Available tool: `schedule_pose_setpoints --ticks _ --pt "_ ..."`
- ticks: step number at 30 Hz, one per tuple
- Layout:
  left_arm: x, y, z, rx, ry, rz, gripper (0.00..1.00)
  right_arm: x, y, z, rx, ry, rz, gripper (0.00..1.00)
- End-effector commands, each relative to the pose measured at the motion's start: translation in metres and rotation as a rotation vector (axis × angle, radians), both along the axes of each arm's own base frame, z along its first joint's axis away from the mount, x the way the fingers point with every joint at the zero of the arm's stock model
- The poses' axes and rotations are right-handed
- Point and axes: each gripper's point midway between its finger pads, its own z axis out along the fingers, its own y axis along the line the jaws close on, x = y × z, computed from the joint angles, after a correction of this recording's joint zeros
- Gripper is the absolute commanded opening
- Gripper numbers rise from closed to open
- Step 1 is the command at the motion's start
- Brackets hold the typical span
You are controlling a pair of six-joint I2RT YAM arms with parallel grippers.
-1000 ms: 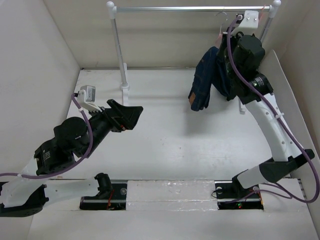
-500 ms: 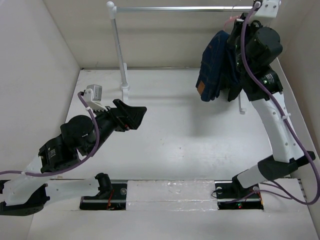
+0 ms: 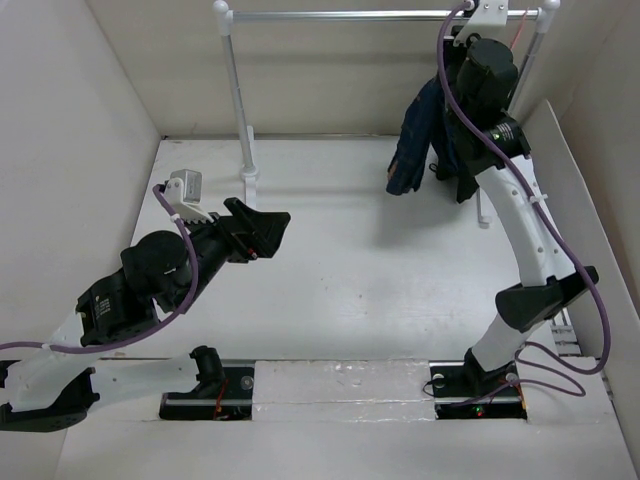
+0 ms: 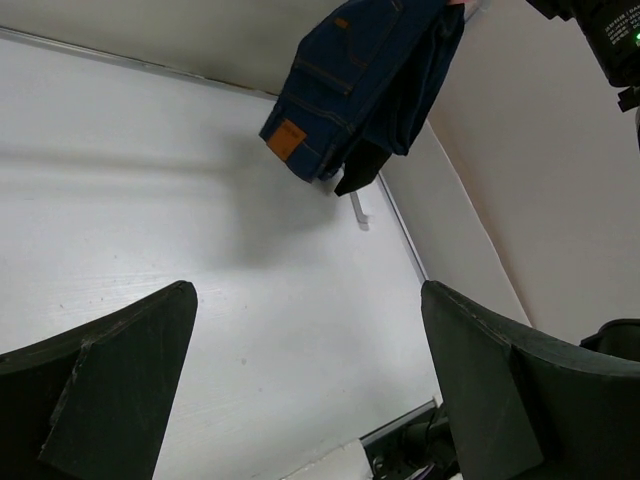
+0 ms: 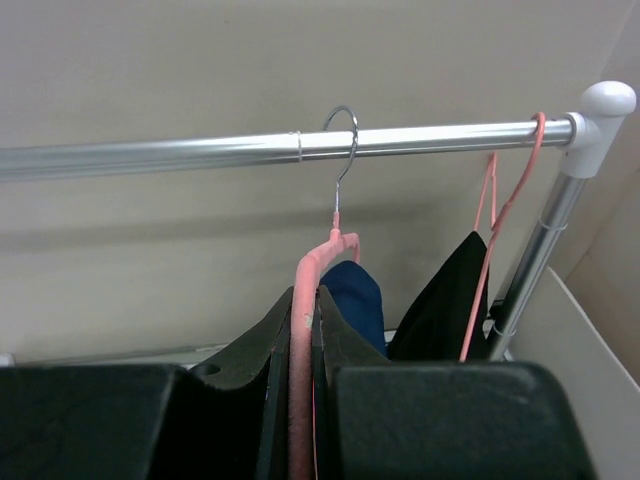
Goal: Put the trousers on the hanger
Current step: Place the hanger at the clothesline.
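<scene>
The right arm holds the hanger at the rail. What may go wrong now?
1. I cannot tell if the hook sits fully on the rail; if the right gripper opens, the hanger and trousers may fall.
2. The black garment hangs close; it may get bumped.

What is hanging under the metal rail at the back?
The pink hanger, pinched in the right claw, carries the trousers. Beside it hangs a second hanger with a black garment. The claw hides how the trousers sit on the hanger.
</scene>
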Motion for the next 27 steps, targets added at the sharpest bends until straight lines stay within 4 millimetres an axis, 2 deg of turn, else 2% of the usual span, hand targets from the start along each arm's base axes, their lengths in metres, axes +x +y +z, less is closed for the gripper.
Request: schedule_pose_setpoints --ticks 1,4,5,9,17,19,20,21,23,24,27 --pt "0.003 0.008 0.011 -0.023 -0.021 0.031 0.91 -0.02 -0.004 0.046 0.029 -0.128 -0.015 0.0" --pt "0.003 0.006 0.01 -0.023 -0.021 0.028 0.91 -0.022 0.004 0.038 0.024 -0.118 -0.007 0.0" --pt "0.003 0.006 0.009 -0.021 -0.021 0.028 0.91 -0.025 0.007 0.028 0.019 -0.103 -0.002 0.0" --pt "0.003 0.002 0.007 -0.027 -0.017 0.018 0.91 -0.036 0.009 0.012 0.031 -0.098 -0.001 0.0" --pt "0.004 -0.01 -0.004 -0.011 -0.003 -0.007 0.9 -0.033 0.017 -0.021 0.031 -0.042 0.038 0.0" --pt "0.004 -0.012 -0.006 -0.014 0.0 -0.012 0.9 -0.034 0.021 -0.03 0.046 -0.034 0.062 0.09" --pt "0.004 -0.013 -0.008 -0.009 0.003 -0.014 0.89 -0.035 0.023 -0.033 0.05 -0.034 0.07 0.17" --pt "0.004 -0.015 -0.009 -0.01 0.004 -0.017 0.89 -0.035 0.026 -0.034 0.067 -0.039 0.09 0.33" --pt "0.004 -0.017 -0.011 -0.009 0.009 -0.022 0.89 -0.034 0.021 -0.044 0.078 -0.02 0.099 0.52" --pt "0.004 -0.019 -0.012 -0.006 0.011 -0.024 0.89 -0.034 0.027 -0.048 0.096 -0.014 0.132 0.66" --pt "0.005 -0.024 -0.016 -0.003 0.017 -0.031 0.88 -0.036 0.024 -0.058 0.143 0.006 0.175 0.88"
